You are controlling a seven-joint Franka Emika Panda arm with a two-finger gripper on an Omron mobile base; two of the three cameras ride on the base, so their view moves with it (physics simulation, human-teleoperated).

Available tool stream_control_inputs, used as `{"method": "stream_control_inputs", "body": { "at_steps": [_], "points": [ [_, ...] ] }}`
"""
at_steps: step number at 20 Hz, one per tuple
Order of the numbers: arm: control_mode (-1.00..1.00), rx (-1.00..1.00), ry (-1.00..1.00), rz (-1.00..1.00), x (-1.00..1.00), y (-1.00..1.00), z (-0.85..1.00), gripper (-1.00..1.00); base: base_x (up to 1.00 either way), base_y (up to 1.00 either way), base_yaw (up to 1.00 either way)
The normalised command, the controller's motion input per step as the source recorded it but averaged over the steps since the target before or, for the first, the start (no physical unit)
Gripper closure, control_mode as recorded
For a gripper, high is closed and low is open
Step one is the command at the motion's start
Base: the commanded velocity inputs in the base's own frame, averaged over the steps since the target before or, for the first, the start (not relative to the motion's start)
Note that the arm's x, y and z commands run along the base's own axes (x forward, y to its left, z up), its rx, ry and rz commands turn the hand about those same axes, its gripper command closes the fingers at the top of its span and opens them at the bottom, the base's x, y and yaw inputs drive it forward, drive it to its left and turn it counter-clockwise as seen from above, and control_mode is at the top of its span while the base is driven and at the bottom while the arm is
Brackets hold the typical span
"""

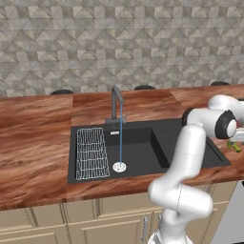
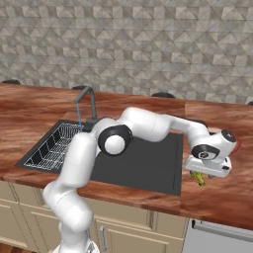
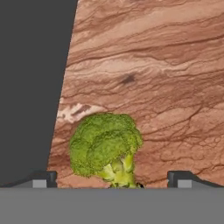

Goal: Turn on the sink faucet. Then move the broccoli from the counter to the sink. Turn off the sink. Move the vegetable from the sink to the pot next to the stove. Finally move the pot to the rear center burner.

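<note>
Faucet water into sink

We see bright green broccoli on a reddish-brown wood-grain table, a dark grey sink holding a white wire rack, and a thin blue water stream.

A white wire rack lies in the basin's far end, well away from the hand. A grey patterned tile wall rises behind. Pale cabinet doors sit below; possibly metal handles.
</note>
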Motion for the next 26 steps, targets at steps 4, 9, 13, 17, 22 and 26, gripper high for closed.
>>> {"method": "stream_control_inputs", "body": {
  "at_steps": [4, 9, 13, 17, 22, 26],
  "points": [
    [-1.0, -0.02, 0.0, 0.06, 0.21, 0.0, -0.3, -1.0, 0.0, 0.0, 0.0],
    [-1.0, -0.01, 0.0, 0.05, 0.2, 0.0, -0.22, -1.0, 0.0, 0.0, 0.0],
    [-1.0, 0.0, 0.0, 0.04, 0.04, 0.0, -0.1, -1.0, 0.0, 0.0, 0.0],
    [-1.0, 0.0, -0.01, 0.03, -0.02, 0.01, -0.12, -1.0, 0.0, 0.0, 0.0],
    [-1.0, -0.01, 0.0, 0.0, -0.13, 0.16, -0.15, -1.0, 0.0, 0.0, 0.0],
    [-1.0, -0.03, 0.0, 0.0, -0.1, 0.3, -0.09, -1.0, 0.0, 0.0, 0.0]
  ]
}}
